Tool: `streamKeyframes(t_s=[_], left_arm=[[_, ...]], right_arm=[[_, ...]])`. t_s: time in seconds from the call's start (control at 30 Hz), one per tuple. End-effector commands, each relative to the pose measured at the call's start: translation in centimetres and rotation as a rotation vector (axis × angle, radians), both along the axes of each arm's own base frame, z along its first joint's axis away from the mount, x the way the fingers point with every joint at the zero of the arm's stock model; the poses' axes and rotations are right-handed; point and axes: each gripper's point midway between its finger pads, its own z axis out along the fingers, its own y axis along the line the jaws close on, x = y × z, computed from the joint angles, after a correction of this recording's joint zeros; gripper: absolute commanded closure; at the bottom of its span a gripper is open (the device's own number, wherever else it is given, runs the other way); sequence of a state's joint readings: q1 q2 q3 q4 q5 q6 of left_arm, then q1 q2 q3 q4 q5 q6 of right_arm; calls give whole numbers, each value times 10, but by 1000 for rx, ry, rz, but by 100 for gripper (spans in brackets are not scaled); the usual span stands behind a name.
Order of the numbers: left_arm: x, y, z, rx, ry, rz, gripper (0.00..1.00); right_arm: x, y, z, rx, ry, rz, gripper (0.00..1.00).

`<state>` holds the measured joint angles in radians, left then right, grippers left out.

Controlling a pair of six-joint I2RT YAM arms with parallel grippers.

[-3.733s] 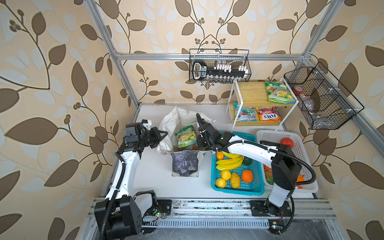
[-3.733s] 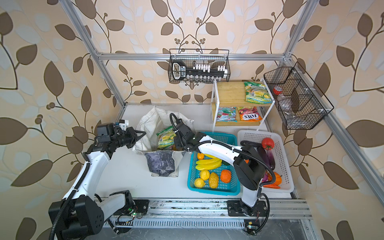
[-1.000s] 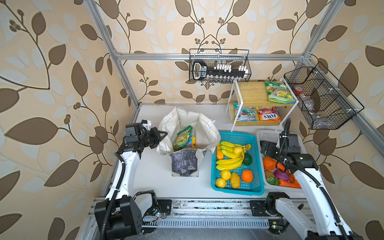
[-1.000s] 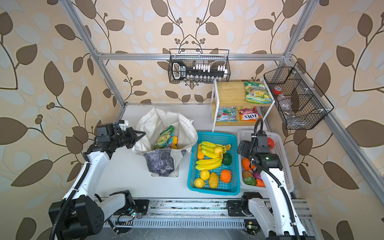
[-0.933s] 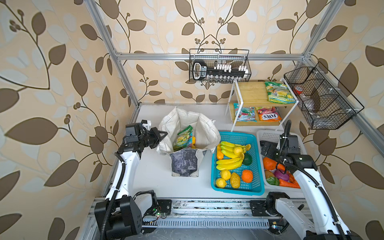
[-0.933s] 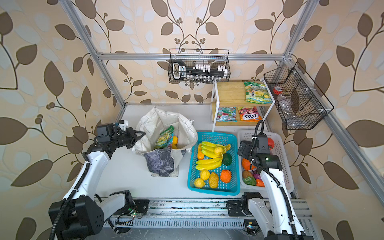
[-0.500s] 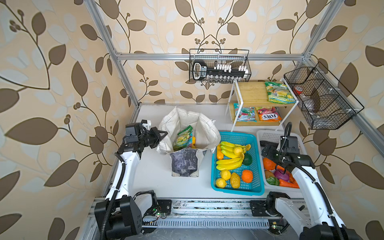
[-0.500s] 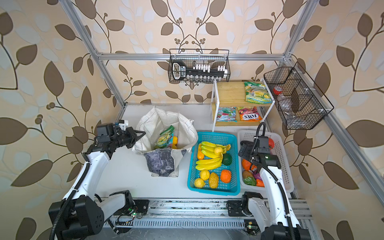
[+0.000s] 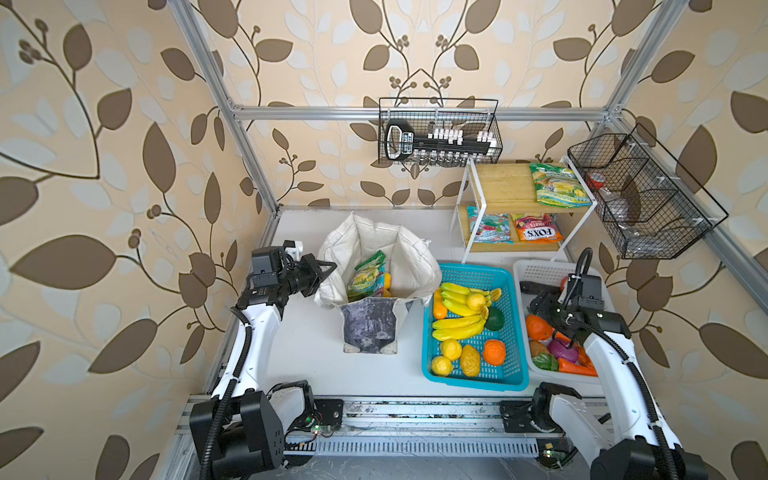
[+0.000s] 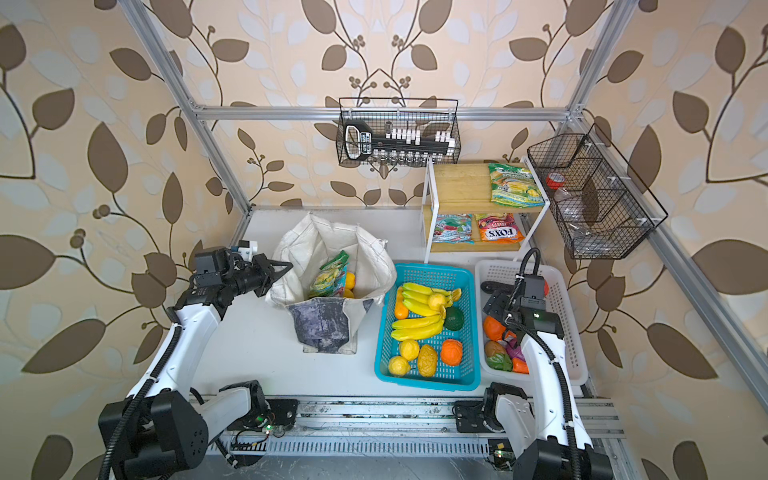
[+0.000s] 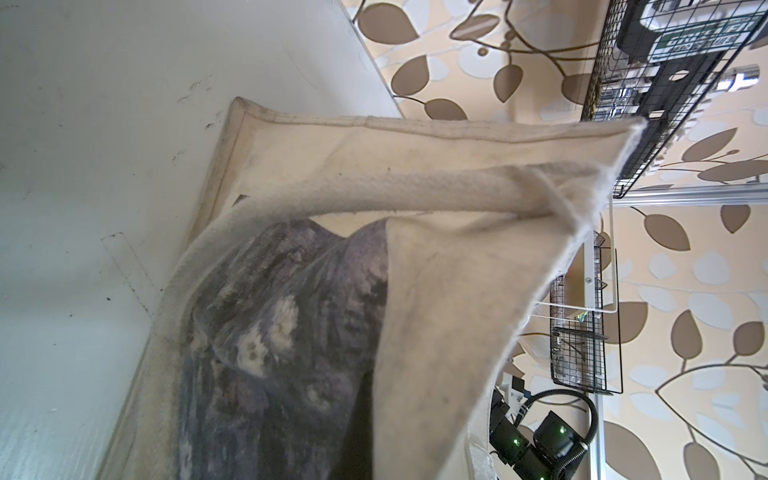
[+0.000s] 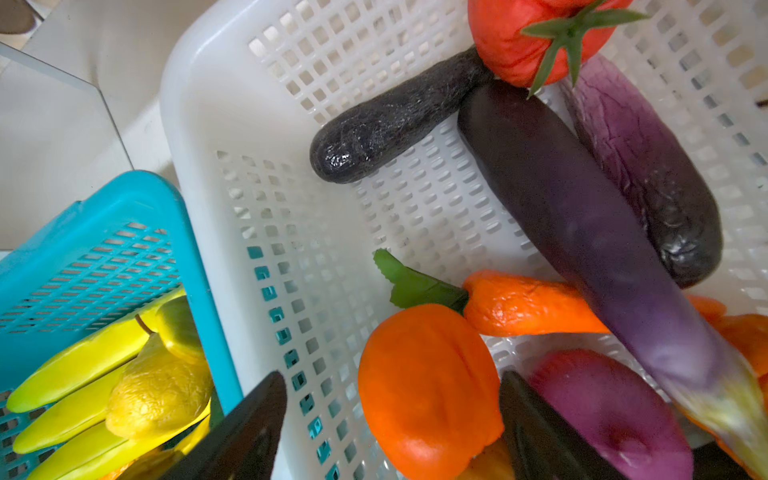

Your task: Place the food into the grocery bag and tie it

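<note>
The right gripper (image 9: 542,309), back from the bag (image 9: 368,326), now straddles the orange pepper (image 12: 424,386), jaws narrowing but not gripping; the left gripper (image 9: 326,268) stays open beside the bag, so the next pick looks imminent.

Beige leaf-print wallpaper (image 9: 124,124) ringed a white desk (image 9: 307,357). An aluminium frame (image 9: 316,112) carried a black wire basket (image 9: 438,100). A wooden shelf (image 9: 498,187) sat in the back corner. Light was bright and even.

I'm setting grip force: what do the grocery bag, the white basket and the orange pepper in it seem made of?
Grocery bag: woven off-white cloth, matte; stitched hem, slack folds. White basket: rigid moulded plastic, semi-gloss; even slotted grid. Orange pepper: probably soft foam or rubber, glossy; smooth skin.
</note>
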<state>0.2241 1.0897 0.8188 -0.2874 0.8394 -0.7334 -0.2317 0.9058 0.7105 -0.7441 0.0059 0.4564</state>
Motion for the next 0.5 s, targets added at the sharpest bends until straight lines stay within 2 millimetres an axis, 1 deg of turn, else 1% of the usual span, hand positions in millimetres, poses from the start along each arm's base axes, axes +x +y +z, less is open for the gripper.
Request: streamKeyframes(t_s=[0.0, 0.07, 0.3, 0.4, 0.47], left_arm=[[-2, -4, 12, -10, -50, -26, 100], [-2, -4, 11, -13, -47, -28, 100], [-2, -5, 8, -13, -39, -36, 100], [-2, -6, 8, -21, -36, -40, 100], [-1, -5, 7, -20, -33, -36, 100]], right_arm=[[-3, 1, -12, 17, 40, -3, 19], [-3, 1, -18, 24, 68, 1, 19], [0, 10, -28, 70, 90, 36, 23], [0, 16, -34, 50, 130, 69, 26], [-3, 15, -38, 36, 163, 63, 26]])
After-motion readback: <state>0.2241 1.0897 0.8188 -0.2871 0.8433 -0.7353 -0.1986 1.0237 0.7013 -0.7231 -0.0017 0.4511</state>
